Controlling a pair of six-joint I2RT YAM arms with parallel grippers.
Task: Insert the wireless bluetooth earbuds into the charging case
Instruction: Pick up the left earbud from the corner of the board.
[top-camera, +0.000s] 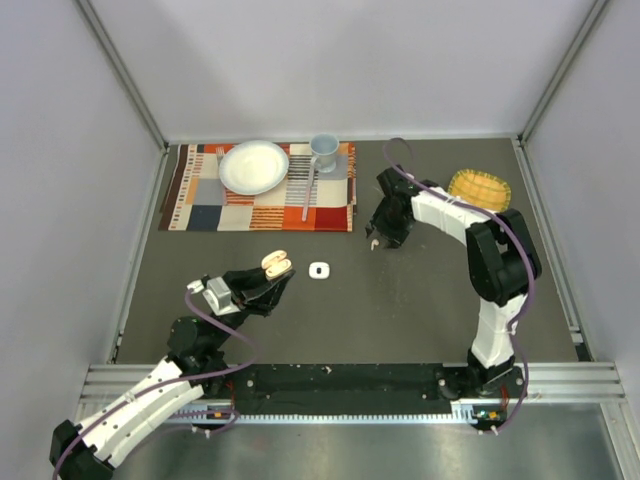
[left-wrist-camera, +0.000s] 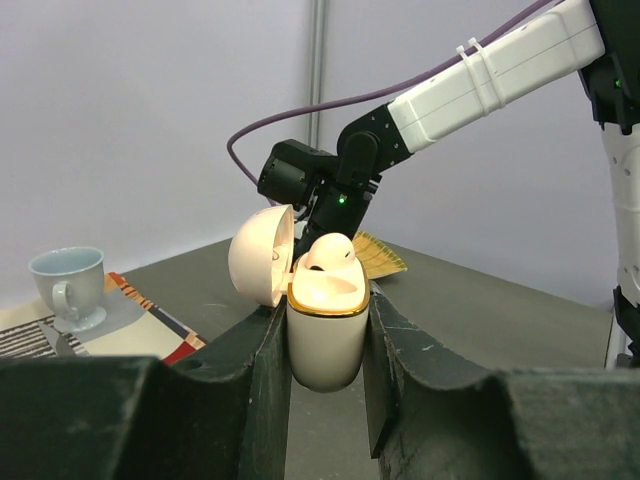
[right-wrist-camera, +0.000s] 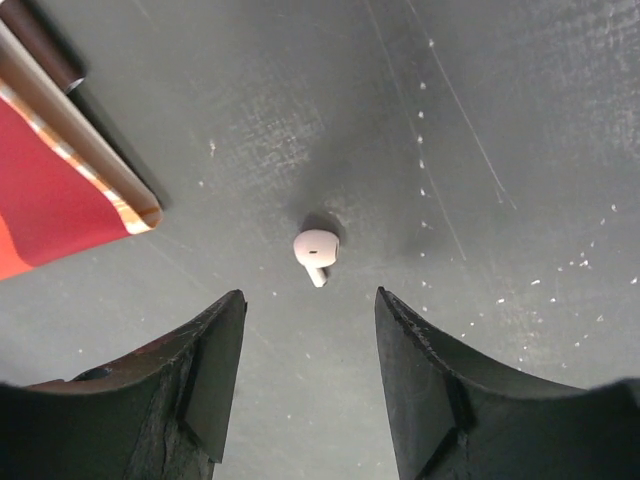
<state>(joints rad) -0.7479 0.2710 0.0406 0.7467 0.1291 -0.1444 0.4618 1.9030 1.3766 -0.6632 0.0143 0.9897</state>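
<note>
My left gripper (top-camera: 272, 272) is shut on a cream charging case (left-wrist-camera: 325, 340) with a gold rim and holds it upright above the table. Its lid (left-wrist-camera: 262, 255) hangs open to the left. One white earbud (left-wrist-camera: 330, 252) sits in the case's mouth, its head sticking up. The case also shows in the top view (top-camera: 277, 266). My right gripper (right-wrist-camera: 310, 295) is open and points down at the table. A second white earbud (right-wrist-camera: 316, 247) lies on the dark tabletop just ahead of its fingertips, stem toward me. A small white case (top-camera: 319, 271) lies on the table right of the held case.
A striped placemat (top-camera: 200, 205) at the back left carries a white plate (top-camera: 254, 166), a pale blue cup (top-camera: 323, 150) and a knife (top-camera: 308, 195). Its corner (right-wrist-camera: 70, 170) is left of my right gripper. A yellow woven dish (top-camera: 479, 187) sits at the back right.
</note>
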